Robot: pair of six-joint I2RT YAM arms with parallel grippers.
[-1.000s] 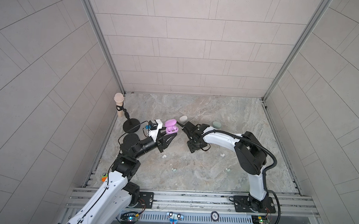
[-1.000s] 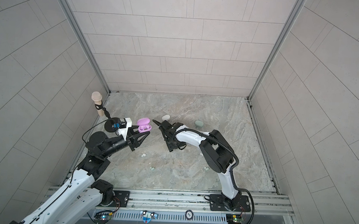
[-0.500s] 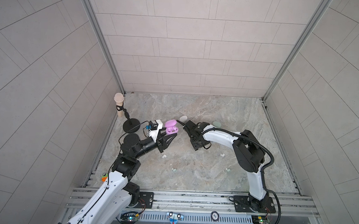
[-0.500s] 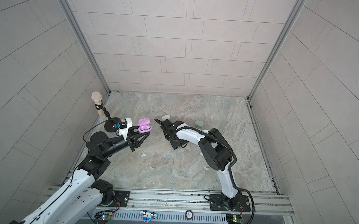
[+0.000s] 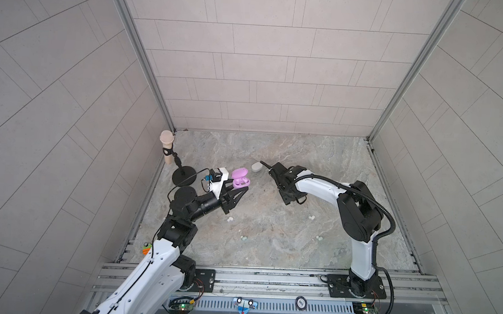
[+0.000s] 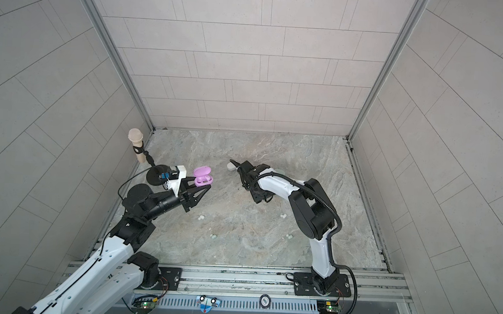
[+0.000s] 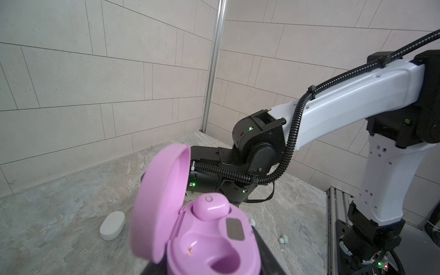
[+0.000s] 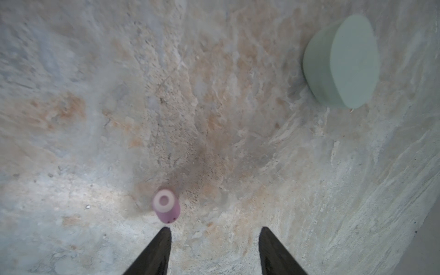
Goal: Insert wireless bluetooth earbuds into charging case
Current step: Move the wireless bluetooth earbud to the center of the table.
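Left gripper (image 5: 243, 189) clamped on lilac case (image 7: 204, 238), held off the table (image 8: 214, 95), lid flipped open. One lilac bud (image 7: 210, 208) sits in a slot, the other slot is bare. Right gripper (image 8: 215, 229) low over the table, jaws apart, nothing between them. Second lilac bud (image 8: 166, 206) lies on the table just off one fingertip (image 8: 164, 238); blurred, can't tell if they touch. Mint case (image 8: 342, 62) closed, further out. White case (image 5: 256, 167) closed, just beside right gripper in both top views. White buds (image 5: 230, 219) and mint buds (image 5: 243, 238) scattered on the table, well apart from both grippers.
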